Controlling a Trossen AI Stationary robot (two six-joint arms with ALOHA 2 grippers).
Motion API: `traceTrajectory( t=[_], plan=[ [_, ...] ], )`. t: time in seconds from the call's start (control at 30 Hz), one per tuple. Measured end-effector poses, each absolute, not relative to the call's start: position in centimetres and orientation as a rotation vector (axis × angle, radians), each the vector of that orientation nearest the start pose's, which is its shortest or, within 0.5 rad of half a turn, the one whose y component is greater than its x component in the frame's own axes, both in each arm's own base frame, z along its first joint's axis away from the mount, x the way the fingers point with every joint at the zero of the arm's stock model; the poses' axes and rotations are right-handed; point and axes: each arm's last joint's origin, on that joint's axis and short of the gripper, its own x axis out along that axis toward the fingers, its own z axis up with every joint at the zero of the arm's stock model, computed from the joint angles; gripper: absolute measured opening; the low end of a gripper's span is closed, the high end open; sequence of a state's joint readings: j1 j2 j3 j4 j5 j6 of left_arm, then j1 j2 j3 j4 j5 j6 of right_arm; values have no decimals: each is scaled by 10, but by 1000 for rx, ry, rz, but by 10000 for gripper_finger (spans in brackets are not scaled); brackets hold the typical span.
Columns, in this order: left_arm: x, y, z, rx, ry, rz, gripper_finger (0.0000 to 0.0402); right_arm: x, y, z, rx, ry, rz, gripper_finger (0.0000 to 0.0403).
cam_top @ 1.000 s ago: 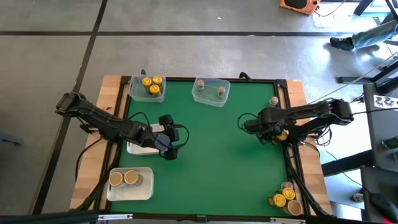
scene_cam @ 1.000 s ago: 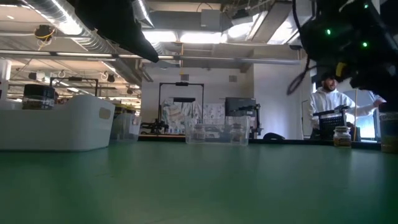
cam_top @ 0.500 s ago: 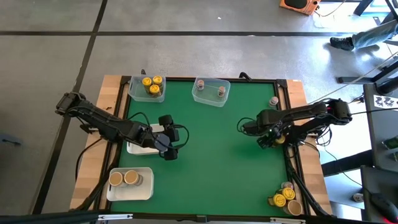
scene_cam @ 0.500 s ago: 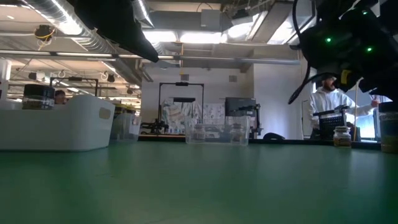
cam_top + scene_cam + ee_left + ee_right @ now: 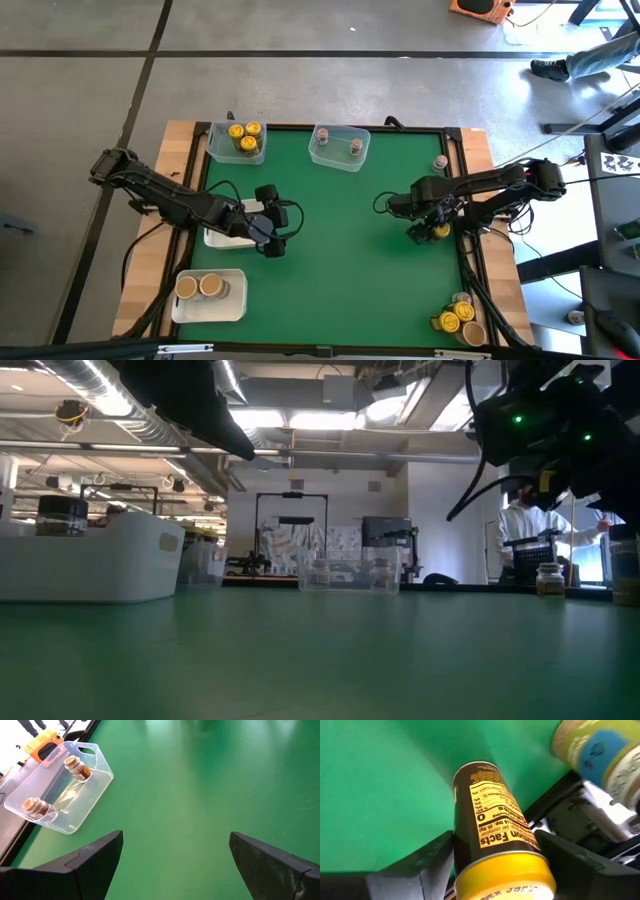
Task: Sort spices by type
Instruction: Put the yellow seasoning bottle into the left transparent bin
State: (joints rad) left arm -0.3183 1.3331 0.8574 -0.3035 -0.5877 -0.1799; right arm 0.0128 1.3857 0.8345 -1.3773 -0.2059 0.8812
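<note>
I see the green desk [image 5: 340,250] in the lower middle of the frame, both arms reaching in over it. Near its left edge my left gripper [image 5: 172,865] hangs by a white tray [image 5: 222,238], its fingers spread wide and empty. Toward the right edge my right gripper [image 5: 425,232] has its fingers clasped on a yellow-lidded spice jar [image 5: 495,845], one dark finger on either side of it, above the green surface. Two clear tubs along the far edge hold more jars: yellow lids [image 5: 243,131] in one, two small jars [image 5: 75,767] in the other. Loose jars [image 5: 457,318] cluster at the near right corner.
</note>
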Motion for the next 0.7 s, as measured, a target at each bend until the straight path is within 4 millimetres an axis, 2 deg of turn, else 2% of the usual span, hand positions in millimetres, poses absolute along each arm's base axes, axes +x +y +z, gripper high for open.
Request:
traceTrajectory(
  t=[0.13, 0.33, 0.57, 0.7],
  plan=[
    [260, -69, 237, 171, 674, 316, 365, 178, 8, 196, 761, 1869, -715, 270],
    [260, -69, 237, 182, 676, 312, 365, 178, 8, 196, 743, 1872, -686, 231],
    [260, -70, 236, 174, 693, 250, 365, 180, 8, 196, 702, 1868, -605, 231],
    [260, -70, 236, 169, 694, 249, 365, 192, 8, 205, 699, 1783, -562, 236]
  ],
)
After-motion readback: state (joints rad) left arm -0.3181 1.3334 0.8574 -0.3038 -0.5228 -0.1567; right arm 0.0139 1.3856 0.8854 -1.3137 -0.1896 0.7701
